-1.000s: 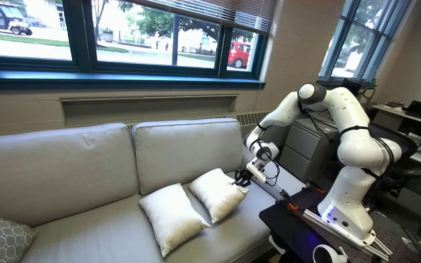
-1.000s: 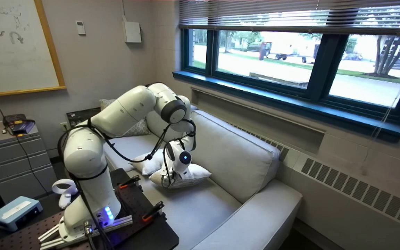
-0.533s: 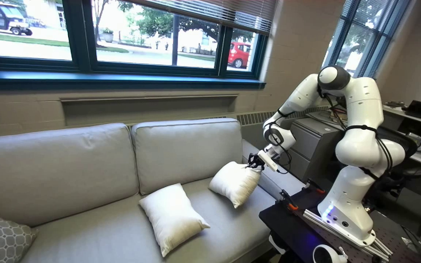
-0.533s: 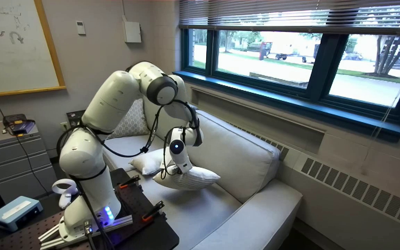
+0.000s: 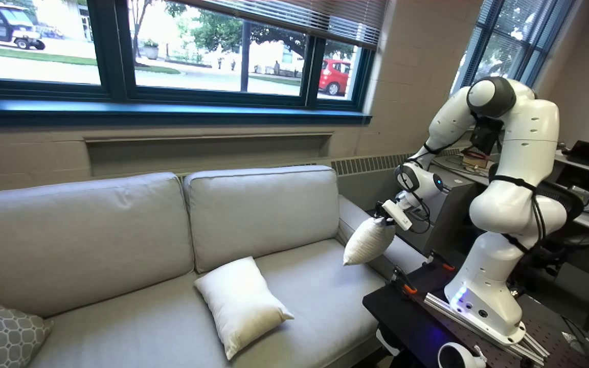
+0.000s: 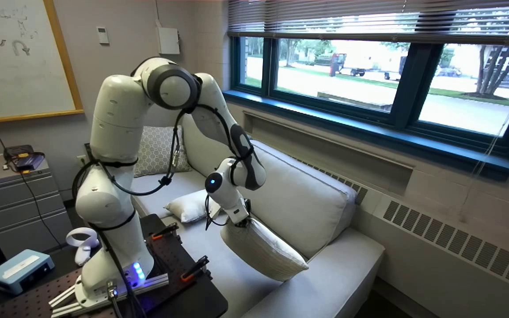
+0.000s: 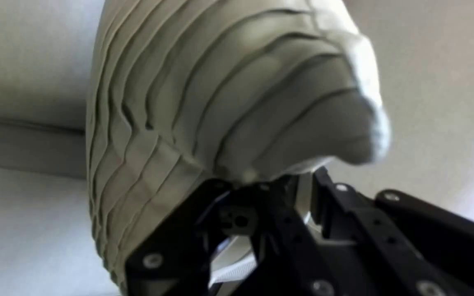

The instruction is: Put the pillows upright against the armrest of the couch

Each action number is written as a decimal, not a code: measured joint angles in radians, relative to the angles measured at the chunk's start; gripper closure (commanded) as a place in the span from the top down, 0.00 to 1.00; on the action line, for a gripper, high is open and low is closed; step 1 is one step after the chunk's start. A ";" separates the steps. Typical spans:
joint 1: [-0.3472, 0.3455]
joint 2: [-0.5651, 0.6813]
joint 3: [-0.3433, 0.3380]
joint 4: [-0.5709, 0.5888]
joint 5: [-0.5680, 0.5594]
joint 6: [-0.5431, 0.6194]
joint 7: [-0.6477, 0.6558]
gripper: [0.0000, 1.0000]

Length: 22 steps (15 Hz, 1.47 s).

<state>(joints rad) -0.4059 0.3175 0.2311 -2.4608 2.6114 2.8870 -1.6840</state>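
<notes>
Gripping a cream-white pillow [image 6: 259,249] by its edge, with fingers [image 7: 198,207] closed on the fabric. Held tilted over the seat of the couch [image 5: 131,317], near the armrest [image 6: 329,274]; in an exterior view, slanting down toward it. Contact with the armrest: cannot tell. From the wrist view: pleated folds close up, running to the pinch. Also noted: a second cream-white pillow [image 5: 243,306], lying flat on the seat, well apart from the armrest. At the far end of the couch, upright: a grey patterned pillow [image 6: 157,152].
</notes>
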 measured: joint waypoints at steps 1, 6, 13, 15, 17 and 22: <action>0.010 -0.013 -0.030 0.001 -0.004 0.004 -0.016 0.02; 0.108 -0.045 -0.154 0.048 -0.011 0.057 -0.067 0.02; 0.339 -0.068 -0.277 0.132 -0.012 0.182 -0.114 0.02; 0.393 -0.066 -0.260 0.149 -0.022 0.213 -0.136 0.02; 0.424 -0.051 -0.202 0.164 -0.076 0.241 -0.130 0.02; 0.456 0.080 -0.074 0.231 -0.333 0.315 -0.020 0.02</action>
<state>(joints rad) 0.0502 0.3979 0.1571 -2.2302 2.2784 3.2024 -1.7039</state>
